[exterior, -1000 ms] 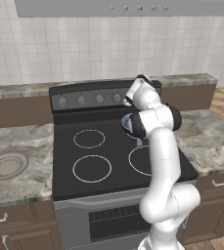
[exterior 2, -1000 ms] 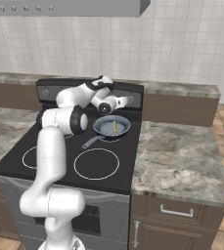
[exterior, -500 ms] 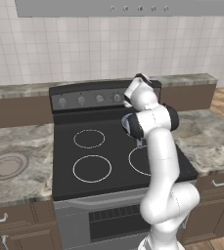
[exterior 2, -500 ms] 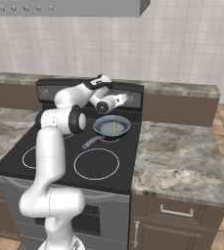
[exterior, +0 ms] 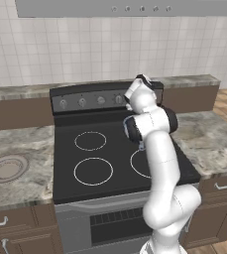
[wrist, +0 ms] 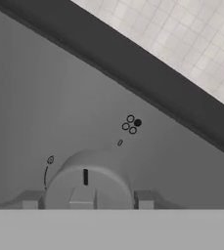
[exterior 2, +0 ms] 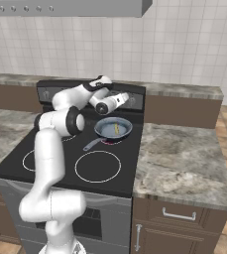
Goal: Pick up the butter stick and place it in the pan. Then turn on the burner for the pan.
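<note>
The grey-blue pan sits on the back right burner of the stove, its dark handle pointing to the front left. The pale yellow butter stick lies inside it. My arm reaches over the pan to the stove's back panel, where my gripper meets the rightmost knob. In the hand view my gripper straddles that round grey knob, a fingertip pressed at each side. The knob's black pointer line stands straight up in this view.
Several more knobs line the black stove's back panel. Three burner rings are bare. A flat grey-brown round dish rests on the left stone counter. Another stone counter lies to the right of the stove, and a range hood hangs overhead.
</note>
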